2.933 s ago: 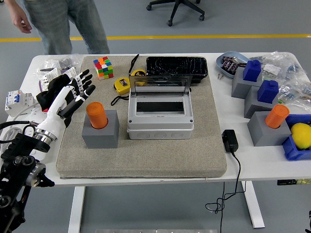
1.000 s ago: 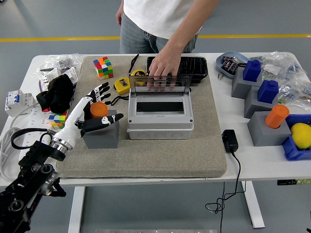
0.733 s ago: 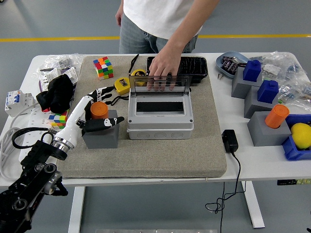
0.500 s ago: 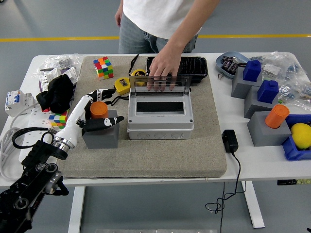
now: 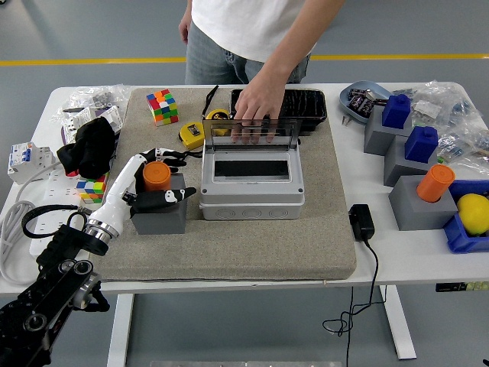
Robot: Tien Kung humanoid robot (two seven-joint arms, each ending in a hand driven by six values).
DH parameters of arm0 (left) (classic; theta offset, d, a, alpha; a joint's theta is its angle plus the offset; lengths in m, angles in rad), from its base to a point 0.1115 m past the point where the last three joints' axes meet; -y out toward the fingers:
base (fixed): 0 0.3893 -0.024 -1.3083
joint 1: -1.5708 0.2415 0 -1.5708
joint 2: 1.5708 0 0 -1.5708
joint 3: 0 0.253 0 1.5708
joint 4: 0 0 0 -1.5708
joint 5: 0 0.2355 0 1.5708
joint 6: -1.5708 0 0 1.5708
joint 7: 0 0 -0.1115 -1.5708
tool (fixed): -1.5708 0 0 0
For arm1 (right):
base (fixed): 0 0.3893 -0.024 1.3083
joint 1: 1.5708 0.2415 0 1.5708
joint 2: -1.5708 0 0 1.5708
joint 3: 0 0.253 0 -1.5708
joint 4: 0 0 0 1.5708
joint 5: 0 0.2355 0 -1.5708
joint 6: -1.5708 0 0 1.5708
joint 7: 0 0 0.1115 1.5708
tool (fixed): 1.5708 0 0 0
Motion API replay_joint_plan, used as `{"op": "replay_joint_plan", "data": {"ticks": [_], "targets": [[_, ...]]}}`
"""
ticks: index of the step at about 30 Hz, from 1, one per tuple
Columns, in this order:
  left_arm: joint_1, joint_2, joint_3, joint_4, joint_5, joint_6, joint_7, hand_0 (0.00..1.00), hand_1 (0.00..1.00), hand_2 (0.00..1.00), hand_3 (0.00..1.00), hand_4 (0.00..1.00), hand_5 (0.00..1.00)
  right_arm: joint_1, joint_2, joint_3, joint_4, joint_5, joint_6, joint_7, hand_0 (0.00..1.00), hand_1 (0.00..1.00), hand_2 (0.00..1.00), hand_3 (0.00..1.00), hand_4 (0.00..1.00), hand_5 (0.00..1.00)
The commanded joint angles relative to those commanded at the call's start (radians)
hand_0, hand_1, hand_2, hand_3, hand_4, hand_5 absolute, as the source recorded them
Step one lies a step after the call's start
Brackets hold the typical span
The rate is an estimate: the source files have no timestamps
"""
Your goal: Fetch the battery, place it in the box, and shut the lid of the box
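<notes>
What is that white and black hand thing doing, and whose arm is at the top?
This picture comes from a camera up on the robot's head, looking down at a white table. The white and black thing is the left robot hand. Its fingers curl around an orange battery that stands in a grey block. The arm at the top belongs to a person standing across the table. The person's hand rests on the raised clear lid of a grey box, keeping it open. A colourful cube and yellow tape measure lie nearby.

Person's hand (image 5: 256, 107) holds lid (image 5: 250, 131) up; box (image 5: 251, 180) unobstructed
</notes>
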Motion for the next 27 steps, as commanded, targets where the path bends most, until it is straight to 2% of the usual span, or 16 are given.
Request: {"op": "replay_joint_plan", "data": {"ticks": [3, 4, 9, 10, 15, 16, 21, 22, 27], "targets": [[-0.001, 0.0, 0.001, 0.001, -0.002, 0.004, -0.001, 0.516, 0.651, 0.497, 0.464, 0.998, 0.008, 0.0, 0.0, 0.0, 0.0, 0.0, 0.0, 0.0, 0.833, 0.825, 0.773, 0.804, 0.998, 0.998], [-0.001, 0.0, 0.002, 0.002, -0.003, 0.007, -0.001, 0.359, 0.545, 0.39, 0.355, 0.998, 0.014, 0.0, 0.0, -0.002, 0.0, 0.001, 0.0, 0.0, 0.833, 0.826, 0.772, 0.804, 0.998, 0.998], [-0.001, -0.001, 0.005, 0.005, -0.003, 0.015, -0.001, 0.359, 0.545, 0.39, 0.355, 0.998, 0.014, -0.001, 0.0, -0.002, 0.0, 0.0, 0.0, -0.001, 0.833, 0.826, 0.772, 0.804, 0.998, 0.998], [-0.001, -0.001, 0.006, 0.005, -0.002, 0.017, -0.001, 0.22, 0.345, 0.297, 0.242, 0.998, 0.006, -0.001, 0.0, -0.002, 0.0, 0.0, 0.0, -0.001, 0.833, 0.826, 0.772, 0.804, 0.998, 0.998], [-0.002, -0.002, 0.01, 0.006, 0.0, 0.029, -0.002, 0.22, 0.345, 0.297, 0.242, 0.998, 0.006, -0.001, -0.001, -0.001, 0.0, 0.0, -0.001, -0.001, 0.833, 0.826, 0.772, 0.804, 0.998, 0.998], [-0.002, -0.002, 0.01, 0.007, 0.0, 0.03, -0.002, 0.155, 0.185, 0.201, 0.173, 0.998, 0.009, -0.001, 0.0, -0.001, 0.0, 0.0, -0.001, -0.001, 0.833, 0.826, 0.772, 0.804, 0.998, 0.998], [-0.004, -0.004, 0.012, 0.013, -0.015, 0.049, -0.01, 0.155, 0.185, 0.201, 0.173, 0.998, 0.009, 0.0, 0.0, -0.001, 0.0, -0.001, 0.0, -0.001, 0.833, 0.826, 0.772, 0.804, 0.998, 0.998], [-0.004, -0.004, 0.012, 0.013, -0.018, 0.052, -0.011, 0.11, 0.136, 0.163, 0.138, 0.998, 0.012, 0.0, 0.0, 0.0, 0.0, -0.001, 0.0, -0.001, 0.833, 0.826, 0.773, 0.805, 0.998, 0.998], [-0.006, -0.004, 0.009, 0.013, -0.021, 0.055, -0.012, 0.11, 0.136, 0.163, 0.138, 0.998, 0.012, 0.001, -0.001, 0.002, 0.0, -0.003, 0.001, -0.001, 0.833, 0.826, 0.773, 0.805, 0.998, 0.998]]}}
